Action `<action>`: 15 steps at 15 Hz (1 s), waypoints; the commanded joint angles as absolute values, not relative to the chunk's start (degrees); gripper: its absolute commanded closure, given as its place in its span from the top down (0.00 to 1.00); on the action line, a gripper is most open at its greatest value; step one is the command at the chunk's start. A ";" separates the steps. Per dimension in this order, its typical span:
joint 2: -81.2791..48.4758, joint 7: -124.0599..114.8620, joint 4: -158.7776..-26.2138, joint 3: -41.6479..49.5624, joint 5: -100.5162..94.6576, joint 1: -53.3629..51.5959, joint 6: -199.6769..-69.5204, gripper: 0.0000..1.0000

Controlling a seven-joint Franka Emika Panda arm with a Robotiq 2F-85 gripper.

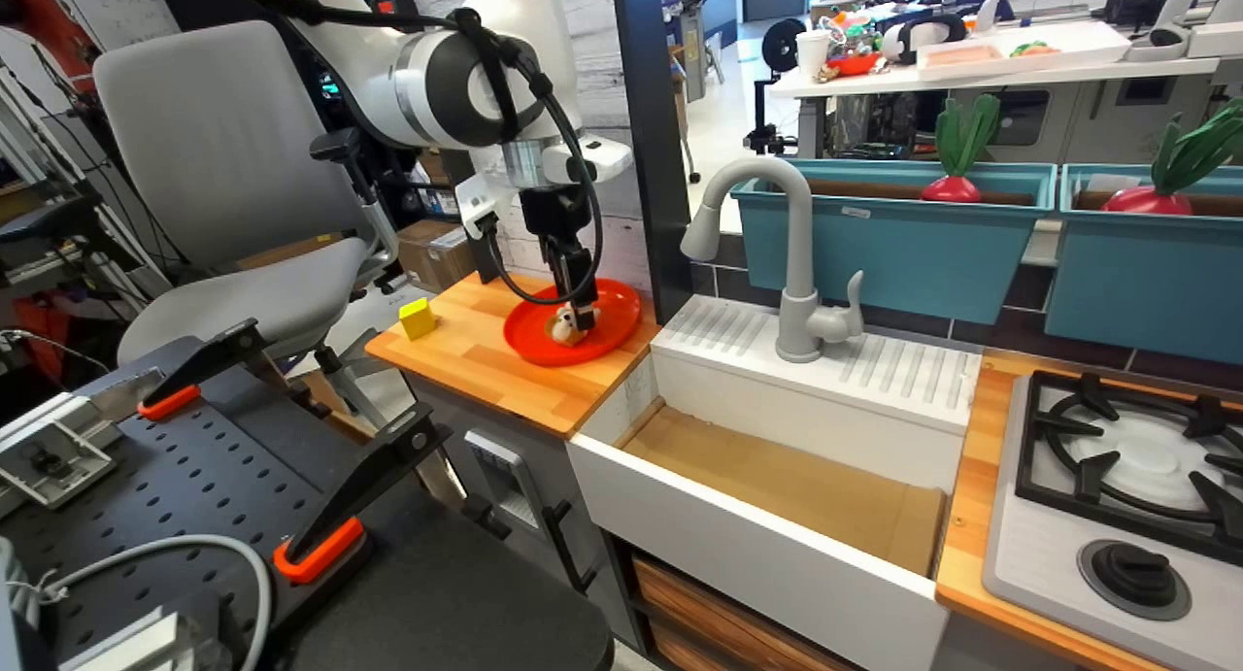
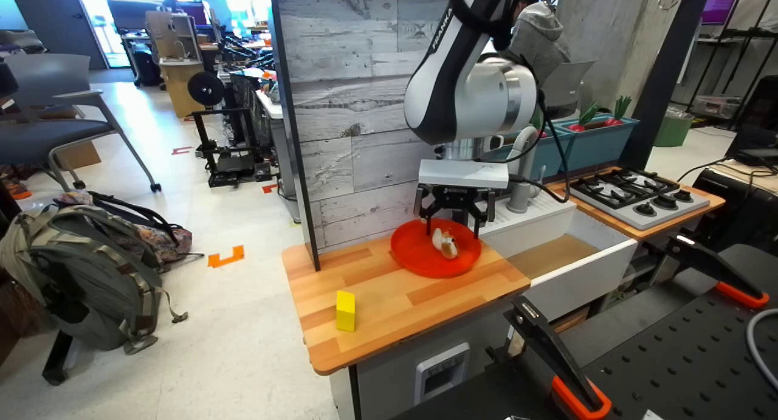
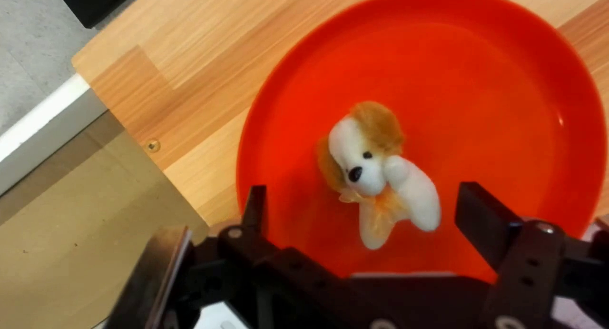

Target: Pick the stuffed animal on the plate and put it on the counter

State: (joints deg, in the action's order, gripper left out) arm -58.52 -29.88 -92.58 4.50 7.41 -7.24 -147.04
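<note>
Wooden tabletop (image 2: 395, 304), whitewashed plank wall (image 2: 364, 61) behind it, white sink (image 1: 757, 559) right beside it, so that's the patch you're working on. Progress-wise I'd call this the pre-grasp stage: you look nicely lined up, and pretty much everything else is ahead of you. Your stuffed animal (image 3: 378, 176) (white pup with floppy brown ears) is lying on the orange-red plate (image 3: 490, 129), a bit off its centre, so the pick isn't done yet and the place obviously isn't either.

Your end effector (image 2: 452, 233) is pointing down at it, spread wide and holding nothing. Wrist view shows the fingers (image 3: 485, 219) standing one on each side of the stuffed animal, with red plate showing in both gaps, so I don't think either one is touching it. How close the tips are to the plate's surface, honestly can't tell.

What's left for you, as I read it: squeeze onto the stuffed animal, lift it over the plate's rim, carry it across and let go on the tabletop. I'd probably aim for the stretch between the plate and the yellow block (image 2: 346, 310), which stands well apart from it, near the end away from the sink. That block isn't part of your job, btw
</note>
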 commanded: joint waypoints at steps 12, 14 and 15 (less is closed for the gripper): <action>-58.59 -30.17 -88.07 4.57 7.14 -9.77 -134.42 0.01; -56.23 -29.78 -90.15 4.43 6.65 -10.78 -133.79 0.04; -54.80 -29.49 -91.46 4.31 6.45 -11.33 -134.18 0.02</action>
State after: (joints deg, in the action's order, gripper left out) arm -60.04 -30.07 -86.72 4.28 7.33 -9.72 -135.70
